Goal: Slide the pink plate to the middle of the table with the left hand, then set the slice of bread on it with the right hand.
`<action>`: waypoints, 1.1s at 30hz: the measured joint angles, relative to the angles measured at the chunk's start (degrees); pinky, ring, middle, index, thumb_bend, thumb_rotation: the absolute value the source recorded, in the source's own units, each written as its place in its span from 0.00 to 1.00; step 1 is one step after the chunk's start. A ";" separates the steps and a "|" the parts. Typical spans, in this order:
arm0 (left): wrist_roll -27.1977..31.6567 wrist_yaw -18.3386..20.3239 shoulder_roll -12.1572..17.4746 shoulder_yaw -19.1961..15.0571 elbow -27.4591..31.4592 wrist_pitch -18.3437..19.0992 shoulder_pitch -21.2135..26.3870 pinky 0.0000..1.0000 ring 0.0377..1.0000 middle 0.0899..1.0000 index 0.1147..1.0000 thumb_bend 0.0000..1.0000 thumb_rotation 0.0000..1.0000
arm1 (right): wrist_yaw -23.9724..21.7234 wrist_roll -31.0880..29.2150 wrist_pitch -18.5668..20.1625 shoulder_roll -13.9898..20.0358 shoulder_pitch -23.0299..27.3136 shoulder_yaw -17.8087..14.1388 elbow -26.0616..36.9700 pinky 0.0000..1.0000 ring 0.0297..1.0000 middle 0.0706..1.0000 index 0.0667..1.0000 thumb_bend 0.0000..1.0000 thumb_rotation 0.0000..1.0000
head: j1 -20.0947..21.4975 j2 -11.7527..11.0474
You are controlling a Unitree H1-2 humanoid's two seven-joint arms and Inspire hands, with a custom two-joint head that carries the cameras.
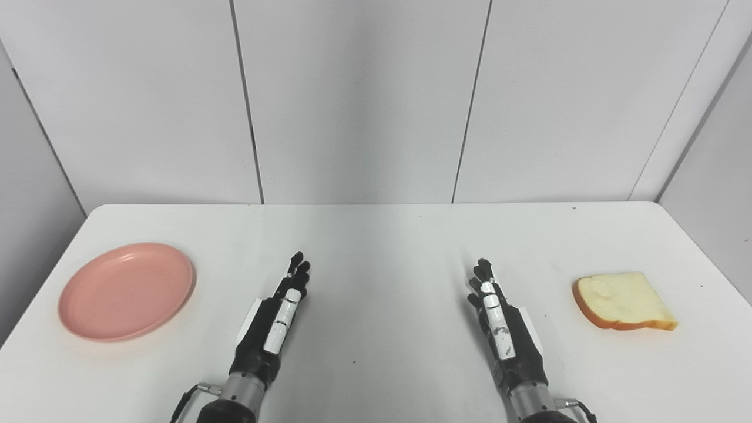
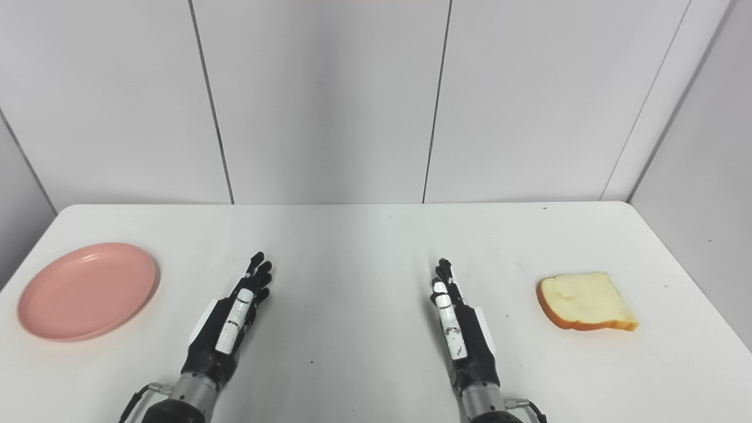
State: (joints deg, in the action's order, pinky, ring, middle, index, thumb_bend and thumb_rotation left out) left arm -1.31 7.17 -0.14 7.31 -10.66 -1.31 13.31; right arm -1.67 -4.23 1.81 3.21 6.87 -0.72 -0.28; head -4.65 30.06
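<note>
A pink plate (image 1: 126, 290) lies flat at the table's left side, with nothing on it. A slice of bread (image 1: 623, 301) with a brown crust lies at the right side. My left hand (image 1: 276, 320) rests over the table to the right of the plate, apart from it, fingers stretched forward and holding nothing. My right hand (image 1: 499, 317) is stretched out the same way left of the bread, a clear gap between them, open too.
The white table (image 1: 376, 247) runs back to grey wall panels (image 1: 358, 100). Its left and right edges lie close to the plate and the bread. Bare tabletop lies between the two hands.
</note>
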 measured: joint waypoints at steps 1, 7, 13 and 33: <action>-0.03 -0.01 -0.03 -0.01 -0.01 0.01 0.00 1.00 1.00 1.00 1.00 0.65 1.00 | 0.01 -0.01 0.00 0.00 -0.02 -0.02 0.01 0.97 0.98 1.00 1.00 0.28 1.00 | -1.49 -0.53; -2.04 -0.54 -0.04 1.00 -0.44 -0.02 0.05 1.00 1.00 1.00 1.00 0.72 1.00 | -0.31 -0.94 0.01 0.48 -0.22 -0.38 0.44 1.00 1.00 1.00 1.00 0.28 1.00 | -5.99 -1.76; -5.40 -2.04 -0.07 2.72 -1.87 -0.61 1.00 1.00 1.00 1.00 1.00 0.81 1.00 | -2.25 -2.27 -0.01 2.32 -0.30 -0.64 0.25 1.00 1.00 1.00 1.00 0.23 1.00 | -12.84 -4.48; -6.32 -3.63 -0.93 3.02 -3.74 -2.26 1.84 1.00 1.00 1.00 1.00 0.82 1.00 | -2.74 -4.46 1.30 2.40 -0.40 -1.58 1.04 1.00 1.00 1.00 1.00 0.18 1.00 | -13.98 -3.96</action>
State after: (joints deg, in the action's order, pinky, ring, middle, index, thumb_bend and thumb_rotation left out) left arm -7.62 3.54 -1.07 10.33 -14.40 -3.57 15.15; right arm -4.41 -8.69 3.11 5.61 6.46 -2.29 0.76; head -18.63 26.10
